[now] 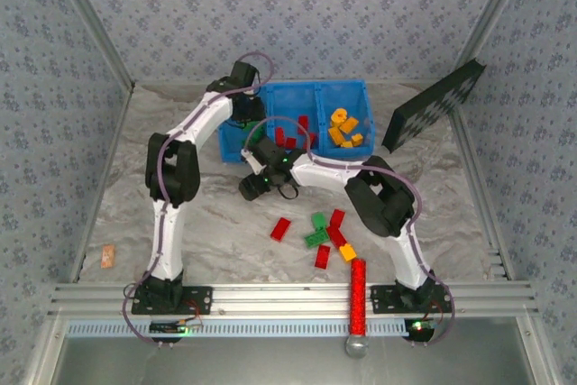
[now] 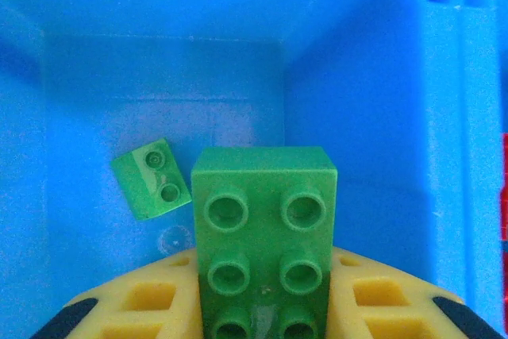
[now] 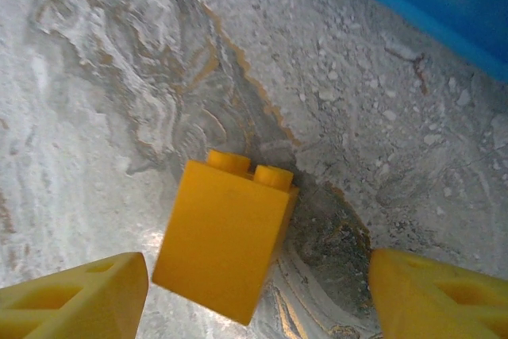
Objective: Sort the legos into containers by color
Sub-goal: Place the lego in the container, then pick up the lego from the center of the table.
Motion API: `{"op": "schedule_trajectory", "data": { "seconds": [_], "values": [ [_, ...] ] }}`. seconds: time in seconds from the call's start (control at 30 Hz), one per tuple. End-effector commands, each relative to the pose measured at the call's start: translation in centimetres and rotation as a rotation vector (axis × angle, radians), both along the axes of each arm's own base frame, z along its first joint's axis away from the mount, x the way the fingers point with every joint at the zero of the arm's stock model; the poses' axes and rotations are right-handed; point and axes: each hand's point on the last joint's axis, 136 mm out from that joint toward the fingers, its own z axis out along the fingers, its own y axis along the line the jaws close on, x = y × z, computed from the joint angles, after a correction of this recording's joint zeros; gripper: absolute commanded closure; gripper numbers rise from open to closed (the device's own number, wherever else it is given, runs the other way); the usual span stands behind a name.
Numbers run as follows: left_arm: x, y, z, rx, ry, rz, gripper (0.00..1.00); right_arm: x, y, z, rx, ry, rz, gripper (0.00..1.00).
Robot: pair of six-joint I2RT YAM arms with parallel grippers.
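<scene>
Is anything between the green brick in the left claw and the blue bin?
Nothing visible does. The green brick is over the blue bin's compartment; a smaller green brick lies on the floor, off to one side.

A yellow lego (image 3: 226, 240) rests on the grey table (image 3: 119, 77) between the tool's (image 3: 258, 295) spread fingers (image 3: 79, 299).

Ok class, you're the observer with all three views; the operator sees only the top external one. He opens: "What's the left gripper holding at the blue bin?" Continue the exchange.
Observer: A green studded brick, clamped in the left gripper.
Operator: Is that compartment empty?
Observer: No, one smaller green two-stud brick lies on its floor.
Operator: And the right gripper?
Observer: Open, straddling a yellow-orange two-stud brick on the table, with a gap on one side.
</scene>
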Motion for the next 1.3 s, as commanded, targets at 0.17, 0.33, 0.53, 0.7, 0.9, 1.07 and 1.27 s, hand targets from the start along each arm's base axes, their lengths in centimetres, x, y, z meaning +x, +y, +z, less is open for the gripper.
{"op": "schedule_trajectory", "data": {
  "seconds": [0.17, 0.33, 0.53, 0.7, 0.9, 1.07, 1.27],
  "values": [
    [0.0, 0.8, -2.5, 0.033, 0.067, 0.038, 0.73, 0.9, 0.5, -0.6, -0.014, -0.009, -0.028, 0.24],
    [-0.3, 0.9, -3.0, 0.033, 0.081, 0.043, 0.65, 0.5, 0.8, -1.0, -0.012, 0.008, -0.019, 0.24],
    [-0.4, 0.9, -2.0, 0.032, 0.063, 0.041, 0.55, 0.5, 1.1, -1.3, -0.016, 0.015, -0.017, 0.24],
    [-0.5, 1.1, -0.8, 0.028, 0.044, 0.038, 0.48, 0.5, 1.4, -1.5, -0.015, 0.019, -0.012, 0.23],
    [-0.6, 1.0, 2.2, -0.002, -0.011, 0.030, 0.45, 0.5, 1.6, -1.8, -0.047, 0.006, 0.001, 0.28],
    [-0.9, 1.2, 6.3, -0.032, -0.081, 0.021, 0.43, 0.2, 1.3, -2.5, -0.089, 0.002, 0.009, 0.44],
    [-1.9, 3.5, 12.2, -0.070, -0.179, 0.038, 0.41, -0.2, 0.5, -3.3, -0.141, 0.004, 0.011, 0.55]
  ]
}}
